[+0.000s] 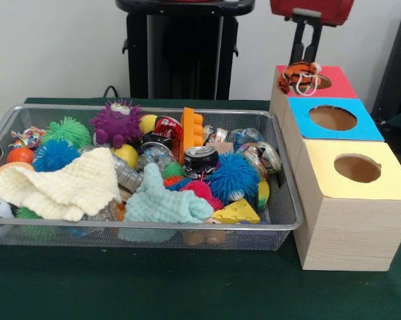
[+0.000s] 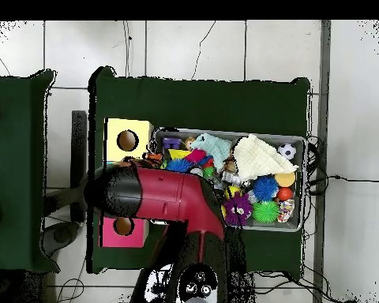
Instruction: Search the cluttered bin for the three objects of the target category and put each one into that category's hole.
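A small orange striped tiger toy [image 1: 298,75] hangs held in my gripper, above the boxes. My gripper [image 1: 305,61] hangs straight above it, its two black fingers close together and holding the toy's top. In the overhead view the red arm [image 2: 165,196] hides the gripper and part of the toy. The wire bin [image 1: 153,228] holds mixed toys: a purple fuzzy monster [image 1: 117,122], a blue spiky ball [image 1: 233,177], a cheese wedge [image 1: 237,212] and a soda can [image 1: 200,160].
A blue box [image 1: 363,130] and a yellow box [image 1: 387,183], each with a round hole, stand in a row in front of the red one. A cream knit cloth [image 1: 60,183] and a mint cloth [image 1: 163,203] cover part of the bin [image 2: 297,142].
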Robot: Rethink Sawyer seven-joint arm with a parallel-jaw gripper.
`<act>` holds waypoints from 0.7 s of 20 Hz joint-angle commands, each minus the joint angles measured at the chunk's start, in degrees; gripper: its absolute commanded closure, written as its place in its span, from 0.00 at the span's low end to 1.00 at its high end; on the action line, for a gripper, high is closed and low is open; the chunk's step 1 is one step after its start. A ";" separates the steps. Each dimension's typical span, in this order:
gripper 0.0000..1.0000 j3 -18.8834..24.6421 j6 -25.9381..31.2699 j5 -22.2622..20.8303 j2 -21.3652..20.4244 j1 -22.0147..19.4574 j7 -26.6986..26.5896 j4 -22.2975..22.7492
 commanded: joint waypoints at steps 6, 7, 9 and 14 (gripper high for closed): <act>1.00 -3.15 1.07 3.98 -2.17 4.98 17.07 9.06; 1.00 -2.94 -3.47 3.71 -2.20 5.31 16.49 10.47; 1.00 -2.63 -6.29 4.49 -2.10 5.67 16.75 12.32; 1.00 -3.14 -5.38 6.52 -3.20 6.90 16.96 14.49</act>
